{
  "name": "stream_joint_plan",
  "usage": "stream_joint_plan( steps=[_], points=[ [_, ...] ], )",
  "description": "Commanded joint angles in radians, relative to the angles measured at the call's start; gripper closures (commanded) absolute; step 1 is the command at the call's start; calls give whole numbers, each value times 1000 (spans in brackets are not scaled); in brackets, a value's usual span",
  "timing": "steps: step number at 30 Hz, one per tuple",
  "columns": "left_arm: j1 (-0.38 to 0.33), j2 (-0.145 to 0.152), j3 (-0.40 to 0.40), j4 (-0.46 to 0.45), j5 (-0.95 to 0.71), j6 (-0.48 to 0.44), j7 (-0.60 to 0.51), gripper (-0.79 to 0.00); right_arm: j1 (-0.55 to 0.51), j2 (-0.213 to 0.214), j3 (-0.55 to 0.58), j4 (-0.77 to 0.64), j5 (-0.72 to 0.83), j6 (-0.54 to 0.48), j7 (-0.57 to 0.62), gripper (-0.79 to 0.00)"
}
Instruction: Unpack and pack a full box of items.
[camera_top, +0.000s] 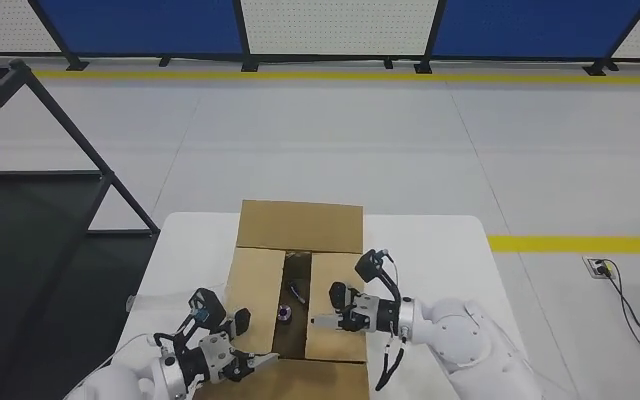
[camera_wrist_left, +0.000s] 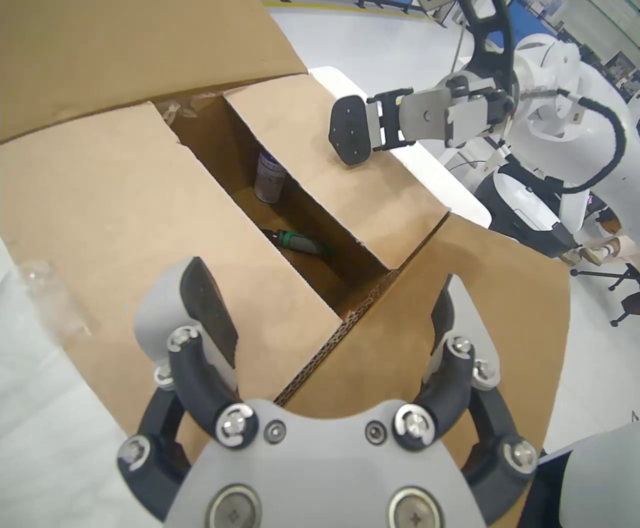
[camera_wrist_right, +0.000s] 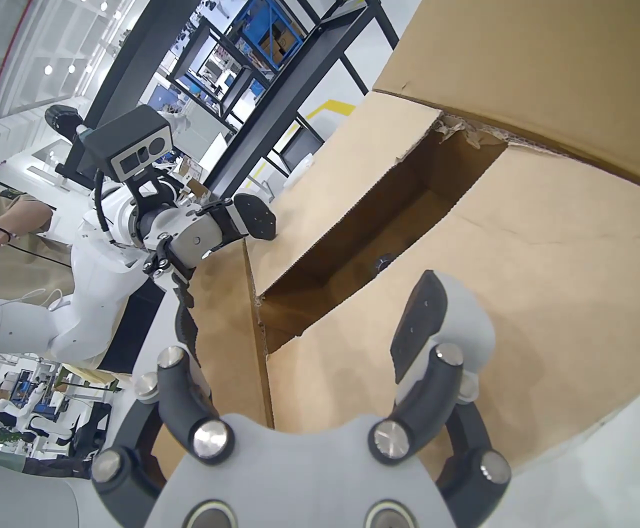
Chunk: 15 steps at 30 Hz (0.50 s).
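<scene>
A cardboard box (camera_top: 300, 228) stands mid-table with its side flaps folded inward, leaving a narrow gap between them. Down in the gap I see a small can (camera_wrist_left: 270, 177) and a green-handled tool (camera_wrist_left: 300, 243); from above they show as a can (camera_top: 286, 313) and a dark tool (camera_top: 296, 293). My left gripper (camera_wrist_left: 325, 320) is open over the box's near left corner, holding nothing, and appears again as the left gripper (camera_top: 250, 345). Above the right flap (camera_top: 335, 300), my right gripper (camera_wrist_right: 305, 330) is open and empty. It is the right gripper (camera_top: 332, 310) from above.
The white table (camera_top: 440, 250) has bare room right of the box. A piece of clear plastic wrap (camera_top: 135, 300) lies left of it. A black metal rack (camera_top: 60, 150) stands beyond the table's left side.
</scene>
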Motion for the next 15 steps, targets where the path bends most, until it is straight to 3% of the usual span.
stream_joint_plan(
  steps=[1,15],
  points=[
    [-7,2,6,7,2,12,-6,-785,-1,1,-1,-4,-3,-3,1,-785],
    [-18,21,-10,2,-73,29,15,-785,-4,8,7,-29,-15,-27,-39,-785]
  ],
)
